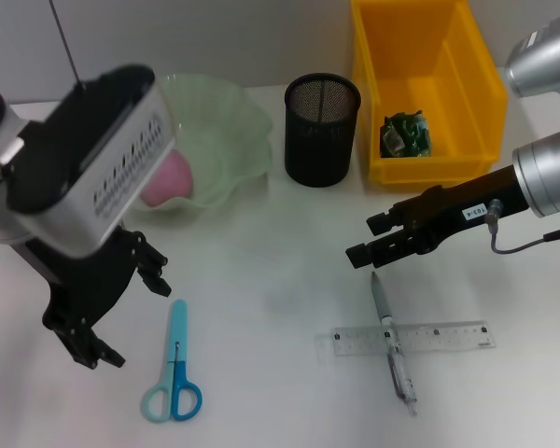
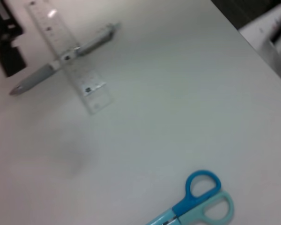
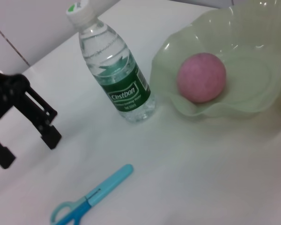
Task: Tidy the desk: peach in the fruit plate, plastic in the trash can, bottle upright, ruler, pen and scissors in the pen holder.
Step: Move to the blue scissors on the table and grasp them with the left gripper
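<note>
At the far left of the head view, the left gripper (image 1: 112, 313) is held low over the white desk (image 1: 261, 280), its black fingers spread wide apart with nothing between them. Just beside it, toward the middle, the blue scissors (image 1: 174, 378) are seen lying flat on the desk, blades closed and handles toward the robot. Behind the left arm, a water bottle (image 3: 116, 70) with a green label and a white cap is shown upright in the right wrist view, standing just beside the pale green fruit plate (image 1: 233, 131). A pink peach (image 1: 168, 177) is seen resting inside that plate. To the right of the plate, the black mesh pen holder (image 1: 322, 131) stands upright, and nothing can be seen inside it. Next comes the yellow trash can (image 1: 425, 84), in which a crumpled piece of green plastic (image 1: 406, 135) is lying. In front of the bin, the right gripper (image 1: 369, 241) is extended over the desk, its fingers parted and nothing gripped. Just below its fingertips, a grey pen (image 1: 392, 345) is laid under a clear ruler (image 1: 411, 338), the two touching where they cross; the same crossing is visible in the left wrist view, with the ruler on top of the pen.
</note>
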{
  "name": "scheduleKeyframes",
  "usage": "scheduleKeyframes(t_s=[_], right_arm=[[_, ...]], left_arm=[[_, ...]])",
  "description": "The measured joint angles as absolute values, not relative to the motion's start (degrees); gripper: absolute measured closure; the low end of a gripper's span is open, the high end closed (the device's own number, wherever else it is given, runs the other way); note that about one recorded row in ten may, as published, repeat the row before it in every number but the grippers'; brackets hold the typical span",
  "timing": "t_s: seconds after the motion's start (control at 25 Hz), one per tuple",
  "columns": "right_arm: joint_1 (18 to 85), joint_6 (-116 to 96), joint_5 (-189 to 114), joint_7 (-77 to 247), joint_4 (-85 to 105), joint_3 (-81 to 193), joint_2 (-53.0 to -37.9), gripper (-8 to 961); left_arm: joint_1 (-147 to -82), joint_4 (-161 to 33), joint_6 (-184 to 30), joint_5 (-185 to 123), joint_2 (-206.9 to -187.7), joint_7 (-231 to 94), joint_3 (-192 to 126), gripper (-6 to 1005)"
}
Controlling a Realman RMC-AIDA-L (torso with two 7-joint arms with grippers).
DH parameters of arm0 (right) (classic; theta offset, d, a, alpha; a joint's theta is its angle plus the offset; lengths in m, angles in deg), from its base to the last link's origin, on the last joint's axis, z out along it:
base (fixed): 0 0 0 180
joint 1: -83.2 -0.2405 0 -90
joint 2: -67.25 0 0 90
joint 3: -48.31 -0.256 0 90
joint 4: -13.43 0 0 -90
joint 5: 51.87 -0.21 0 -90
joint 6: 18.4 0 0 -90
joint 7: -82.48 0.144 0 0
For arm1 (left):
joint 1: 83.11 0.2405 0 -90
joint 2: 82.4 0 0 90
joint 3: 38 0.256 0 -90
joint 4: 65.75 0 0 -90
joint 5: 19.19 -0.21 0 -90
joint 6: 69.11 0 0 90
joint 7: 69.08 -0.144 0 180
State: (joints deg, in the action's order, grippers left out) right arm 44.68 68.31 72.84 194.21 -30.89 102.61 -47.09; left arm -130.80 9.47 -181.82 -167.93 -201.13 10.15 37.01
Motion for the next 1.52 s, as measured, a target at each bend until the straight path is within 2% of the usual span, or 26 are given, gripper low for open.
scheduleKeyframes(t_s=[0.52, 1.52], right_arm=[[44.7, 72.1, 71.8, 195.0, -30.5, 98.0, -47.47, 146], [46.3, 72.8, 71.8, 196.4, -28.8, 97.3, -47.5, 147]], left_arm=[[-128.4, 9.4, -173.5, -170.7, -201.14, -6.3, 46.2, 162], [-130.0, 4.2, -167.6, -168.9, -201.43, -16.5, 51.5, 171]])
